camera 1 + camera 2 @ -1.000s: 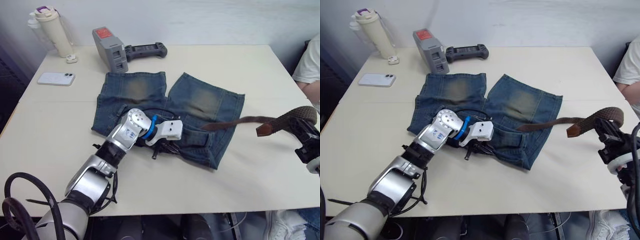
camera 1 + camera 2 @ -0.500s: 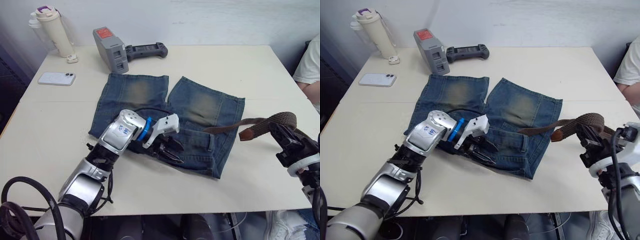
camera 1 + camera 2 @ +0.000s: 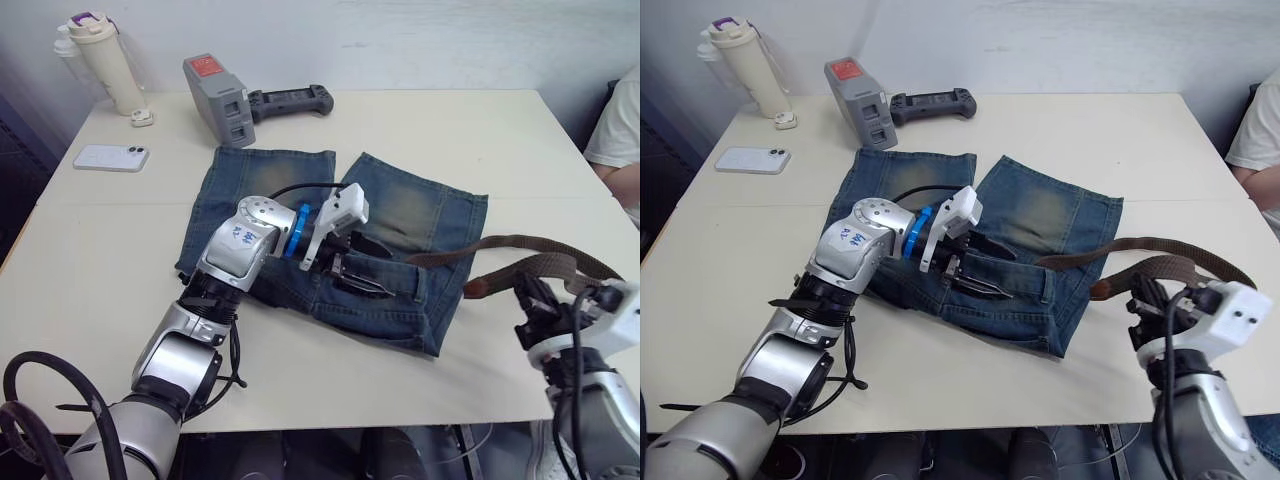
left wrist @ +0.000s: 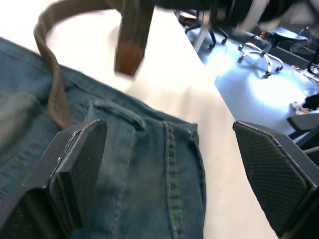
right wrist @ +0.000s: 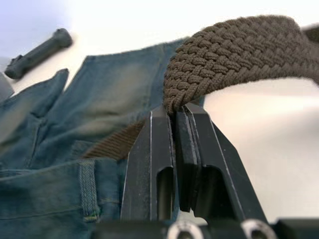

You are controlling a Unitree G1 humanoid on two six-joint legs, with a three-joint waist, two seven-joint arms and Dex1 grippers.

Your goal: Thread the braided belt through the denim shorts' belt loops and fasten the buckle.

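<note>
The right pincer (image 5: 174, 112) is clamped on the long dark brown braided belt (image 3: 540, 243). The left pincer (image 3: 362, 268) hangs wide apart over the blue denim shorts (image 3: 400, 215) on the worktop (image 3: 480, 130). A hard tug could drag the shorts or pull the belt out.

Faded denim shorts (image 3: 400, 215) flat on table, dark brown braided belt (image 3: 520, 255) looped off waistband
</note>
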